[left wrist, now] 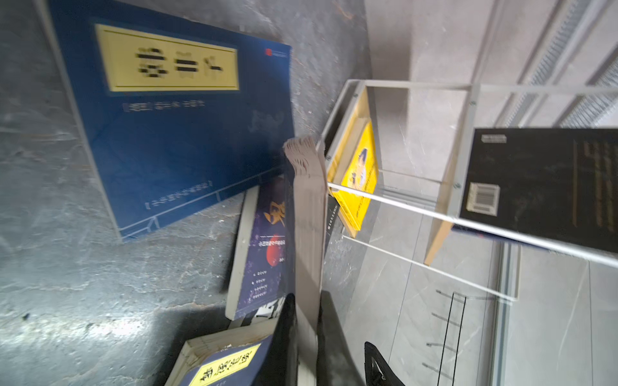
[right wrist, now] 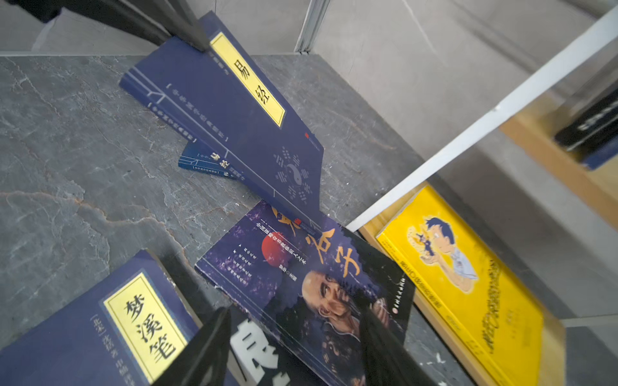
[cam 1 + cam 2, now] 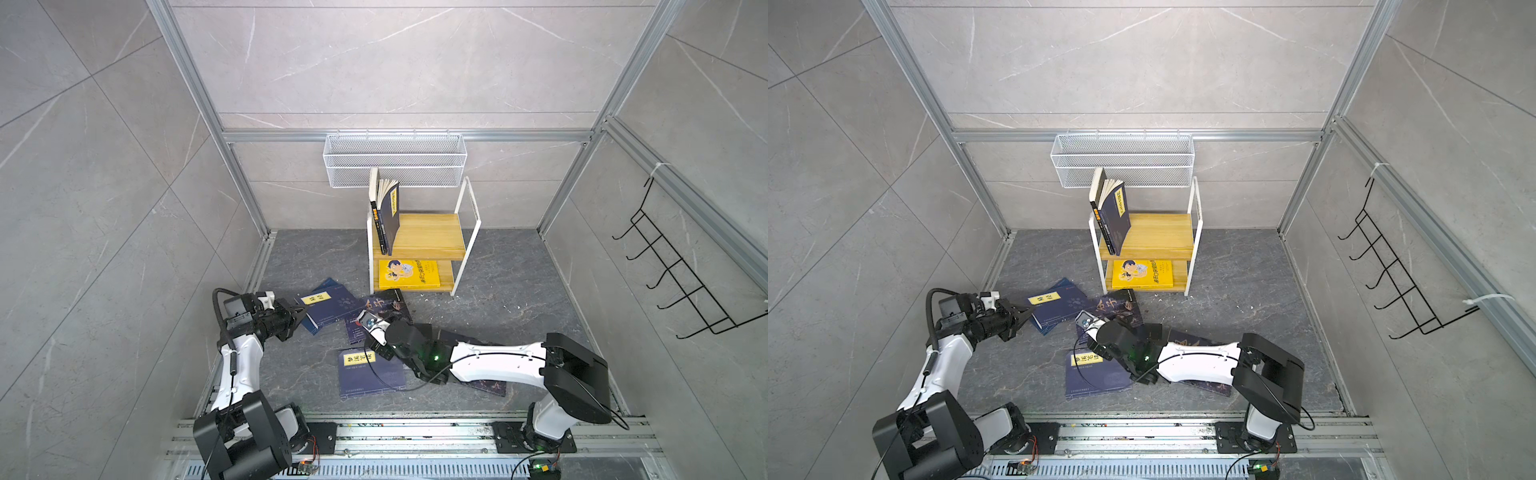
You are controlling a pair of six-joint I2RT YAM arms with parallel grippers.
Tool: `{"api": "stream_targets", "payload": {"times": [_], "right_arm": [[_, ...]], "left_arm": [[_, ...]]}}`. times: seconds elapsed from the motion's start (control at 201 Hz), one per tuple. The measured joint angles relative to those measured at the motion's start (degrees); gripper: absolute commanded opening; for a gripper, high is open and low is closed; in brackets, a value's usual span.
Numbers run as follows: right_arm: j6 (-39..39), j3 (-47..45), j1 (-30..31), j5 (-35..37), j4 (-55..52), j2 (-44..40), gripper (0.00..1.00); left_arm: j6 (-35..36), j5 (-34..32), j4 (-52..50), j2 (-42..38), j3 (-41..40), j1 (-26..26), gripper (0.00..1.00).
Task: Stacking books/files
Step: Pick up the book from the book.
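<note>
Walls [image 3: 395, 62] covered in big pale grey tiles, thin white streaks seen in them. Corners edged by silver metal frame [image 3: 407, 136]. Floor [image 3: 511, 291] made of dark grey stone, small white crumbs scattered on it. White mesh basket [image 3: 395, 160] hung on back wall. Small shelf [image 3: 432, 235], white frame, two wooden boards, stood just below basket. Black hook rack [image 3: 681, 262] fixed to wall at right. Room lit evenly.
</note>
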Motion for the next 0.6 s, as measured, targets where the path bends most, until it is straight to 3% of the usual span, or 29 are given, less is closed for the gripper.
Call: {"api": "stream_targets", "payload": {"times": [0.388,0.602], "right_arm": [[-20.90,-7.04,7.58,9.25,23.17,0.55,0.66],[-27.04,-6.84,7.98,13.99,27.61,4.96,0.64]], "left_arm": [[-0.35,9.68,5.62,-4.39,-2.49,-5.68,0.00],[-0.70,13.81,7.19,-4.37,-2.49,-8.92,0.00]]}}
